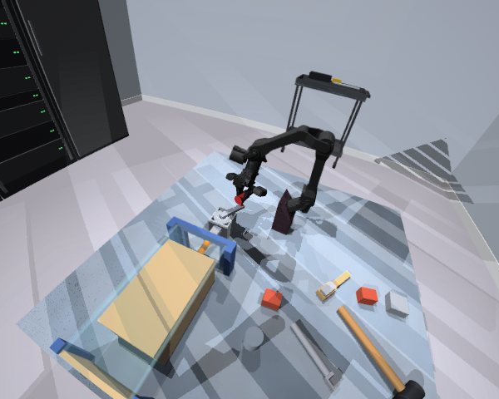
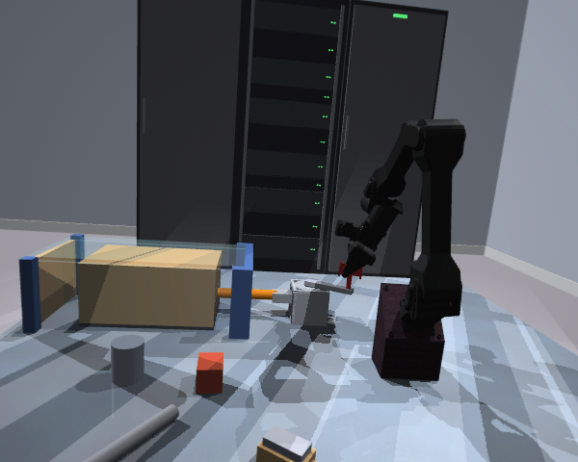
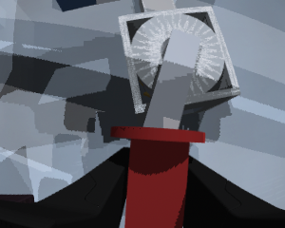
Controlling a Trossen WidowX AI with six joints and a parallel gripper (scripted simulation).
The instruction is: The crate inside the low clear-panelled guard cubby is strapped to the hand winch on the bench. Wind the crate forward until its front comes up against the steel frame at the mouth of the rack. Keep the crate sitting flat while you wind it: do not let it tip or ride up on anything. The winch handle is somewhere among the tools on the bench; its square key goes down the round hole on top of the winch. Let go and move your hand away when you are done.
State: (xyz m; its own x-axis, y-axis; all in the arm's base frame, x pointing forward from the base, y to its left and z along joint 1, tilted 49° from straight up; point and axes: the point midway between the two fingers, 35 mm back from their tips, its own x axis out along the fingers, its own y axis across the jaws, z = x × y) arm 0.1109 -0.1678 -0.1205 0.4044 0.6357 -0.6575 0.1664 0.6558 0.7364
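Observation:
My gripper is shut on the red knob of the winch handle. The handle's grey arm runs from the knob into the round hole on top of the grey winch. An orange strap leads from the winch through the blue steel frame to the tan crate. The crate sits flat inside the clear-panelled cubby, its front a short gap behind the frame.
Two red cubes, a grey cube, a grey cylinder, a grey bar, a hammer and a yellow-handled tool with a grey head lie on the bench. The arm's dark base block stands right of the winch.

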